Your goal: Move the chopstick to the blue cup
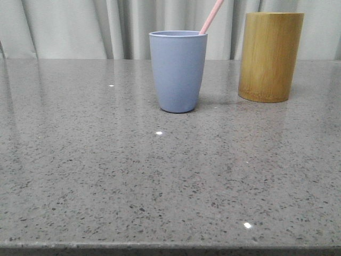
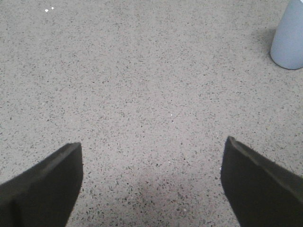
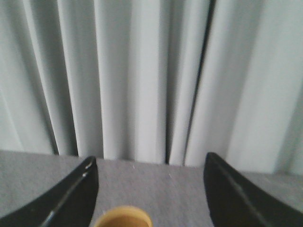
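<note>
The blue cup (image 1: 178, 71) stands upright on the grey table at the middle back. A pale pink chopstick (image 1: 211, 17) leans out of it toward the upper right, its top cut off by the frame edge. The cup's base also shows in the left wrist view (image 2: 289, 40). My left gripper (image 2: 151, 156) is open and empty, low over bare table, apart from the cup. My right gripper (image 3: 150, 165) is open and empty, above the rim of the bamboo holder (image 3: 123, 216). Neither gripper shows in the front view.
The tall tan bamboo holder (image 1: 270, 56) stands right of the blue cup, near the back. A pale curtain (image 1: 80, 26) hangs behind the table. The speckled grey tabletop (image 1: 160, 176) reaches to the front edge.
</note>
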You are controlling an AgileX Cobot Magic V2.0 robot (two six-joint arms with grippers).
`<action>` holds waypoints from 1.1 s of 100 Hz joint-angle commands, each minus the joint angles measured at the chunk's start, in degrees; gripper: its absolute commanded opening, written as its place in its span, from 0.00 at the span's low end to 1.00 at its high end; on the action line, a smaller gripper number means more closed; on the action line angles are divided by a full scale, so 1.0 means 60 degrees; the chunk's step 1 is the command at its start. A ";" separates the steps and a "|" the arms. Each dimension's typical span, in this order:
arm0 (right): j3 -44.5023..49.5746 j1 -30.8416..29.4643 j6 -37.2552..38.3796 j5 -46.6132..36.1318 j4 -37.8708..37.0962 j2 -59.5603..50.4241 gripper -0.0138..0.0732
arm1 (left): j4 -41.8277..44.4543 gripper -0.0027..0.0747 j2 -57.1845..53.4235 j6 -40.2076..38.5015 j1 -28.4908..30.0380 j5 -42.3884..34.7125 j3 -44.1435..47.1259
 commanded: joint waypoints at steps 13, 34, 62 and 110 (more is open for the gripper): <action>-0.0254 -0.0077 -0.0346 0.5068 -0.0298 -0.1665 0.72 | -0.0168 0.78 0.0010 -0.0102 0.0014 -0.0597 -0.0232; 0.0600 -0.0077 -0.1036 0.6689 -0.0298 -0.3124 0.72 | -0.0168 0.78 0.0010 -0.0102 0.0014 -0.0597 -0.0232; 0.2729 -0.0077 -0.1036 0.5106 -0.0139 -0.4902 0.72 | -0.0168 0.78 0.0010 -0.0102 0.0014 -0.0597 -0.0232; 0.3264 -0.0077 -0.1036 0.4348 -0.0113 -0.5017 0.72 | -0.0168 0.78 0.0010 -0.0102 0.0014 -0.0616 -0.0232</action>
